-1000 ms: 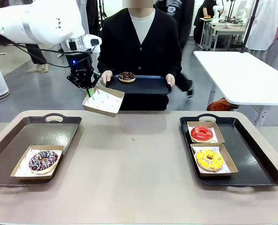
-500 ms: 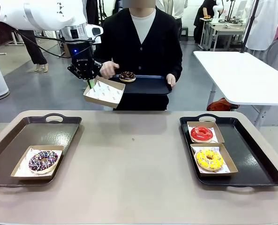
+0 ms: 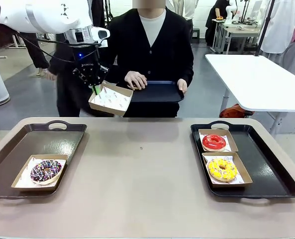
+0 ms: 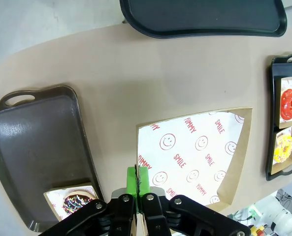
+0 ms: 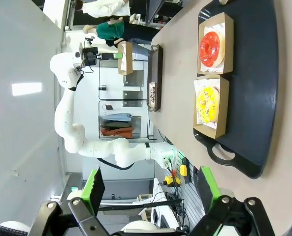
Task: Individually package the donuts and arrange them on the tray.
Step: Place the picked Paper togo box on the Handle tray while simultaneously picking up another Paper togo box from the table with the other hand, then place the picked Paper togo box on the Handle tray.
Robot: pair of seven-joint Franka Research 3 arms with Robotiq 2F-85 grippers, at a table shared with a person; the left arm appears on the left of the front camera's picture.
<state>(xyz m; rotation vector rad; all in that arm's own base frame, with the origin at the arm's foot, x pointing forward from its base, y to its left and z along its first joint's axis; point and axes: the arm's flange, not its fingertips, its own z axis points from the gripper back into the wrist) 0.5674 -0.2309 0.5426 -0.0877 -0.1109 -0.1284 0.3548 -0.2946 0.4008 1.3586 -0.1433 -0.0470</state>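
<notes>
My left gripper (image 3: 94, 89) is shut on the near rim of an empty paper-lined box (image 3: 110, 98), held in the air over the table. In the left wrist view the green fingertips (image 4: 137, 178) pinch that box (image 4: 195, 152). The person's hand (image 3: 136, 79) lies over the spot on their hand-held dark tray (image 3: 159, 93) where a donut sat, hiding it. A sprinkled chocolate donut (image 3: 46, 171) sits boxed on the left tray (image 3: 48, 139). Red (image 3: 214, 142) and yellow (image 3: 222, 169) donuts sit boxed on the right tray (image 3: 266, 169). My right gripper (image 5: 150, 189) is open, well back from that tray (image 5: 254, 88).
The tan table (image 3: 142, 174) lies bare between the two trays. Another person stands behind my left arm at the far left (image 3: 67, 94). A white table (image 3: 261, 79) stands at the back right.
The person's hand moved from the tray's edge onto the donut on their tray, covering it. My left gripper lifted the box slightly, then held still. Someone walked in behind the left arm.
</notes>
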